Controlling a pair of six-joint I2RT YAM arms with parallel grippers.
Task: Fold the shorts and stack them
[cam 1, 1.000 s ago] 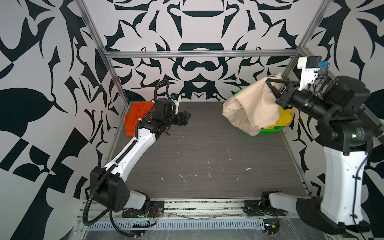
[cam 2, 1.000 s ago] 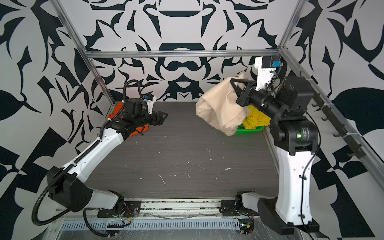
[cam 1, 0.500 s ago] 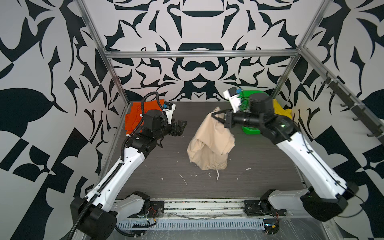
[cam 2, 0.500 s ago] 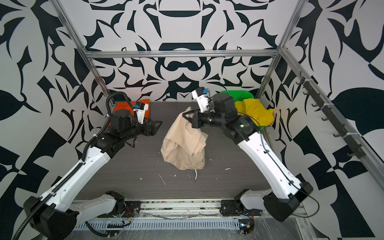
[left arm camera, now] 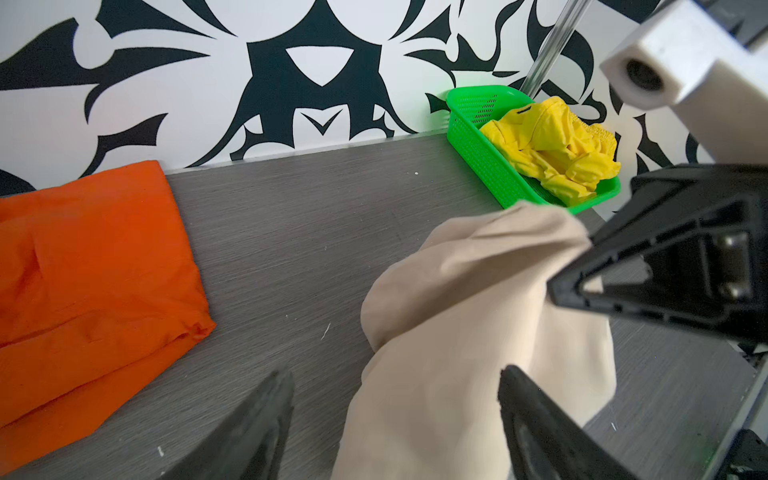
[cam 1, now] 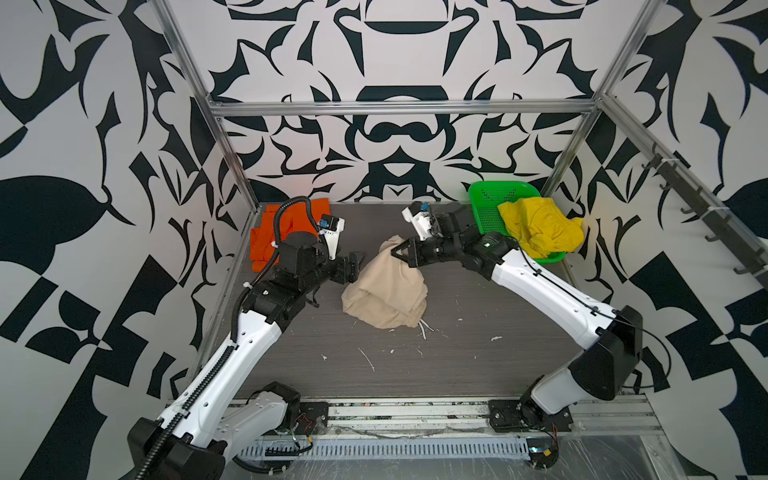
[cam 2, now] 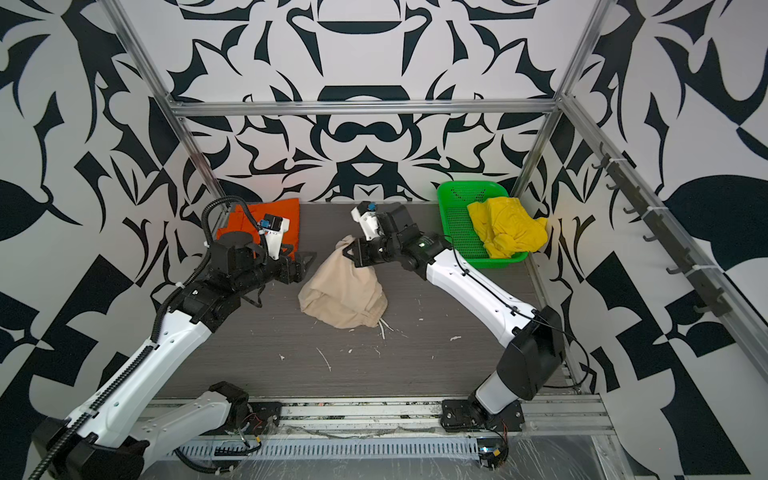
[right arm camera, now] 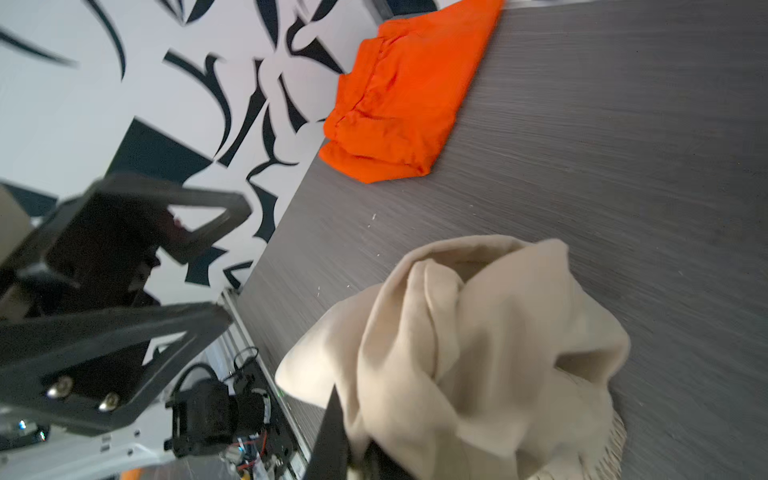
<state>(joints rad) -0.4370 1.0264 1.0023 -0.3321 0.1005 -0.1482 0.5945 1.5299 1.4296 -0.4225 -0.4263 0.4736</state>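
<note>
The beige shorts (cam 1: 384, 291) (cam 2: 343, 293) form a heap mid-table, with their top pulled up into a peak. My right gripper (cam 1: 400, 252) (cam 2: 353, 249) (right arm camera: 351, 419) is shut on that peak. A white drawstring (cam 1: 423, 328) trails out at the front. My left gripper (cam 1: 354, 266) (cam 2: 309, 259) (left arm camera: 395, 395) is open at the heap's left side, nothing between its fingers. The orange shorts (cam 1: 291, 224) (left arm camera: 83, 270) (right arm camera: 407, 91) lie folded flat at the back left. The yellow shorts (cam 1: 536, 226) (cam 2: 505, 226) (left arm camera: 552, 149) are crumpled in the basket.
A green perforated basket (cam 1: 486, 208) (cam 2: 455, 216) (left arm camera: 478, 145) stands in the back right corner. White flecks (cam 1: 368, 359) dot the dark table near the front. Metal frame posts stand at the back corners. A rail runs along the front edge.
My right arm swung from the basket to mid-table with the beige shorts and lowered them until their bottom rests on the table. My left gripper came a little toward the front, up to the cloth.
</note>
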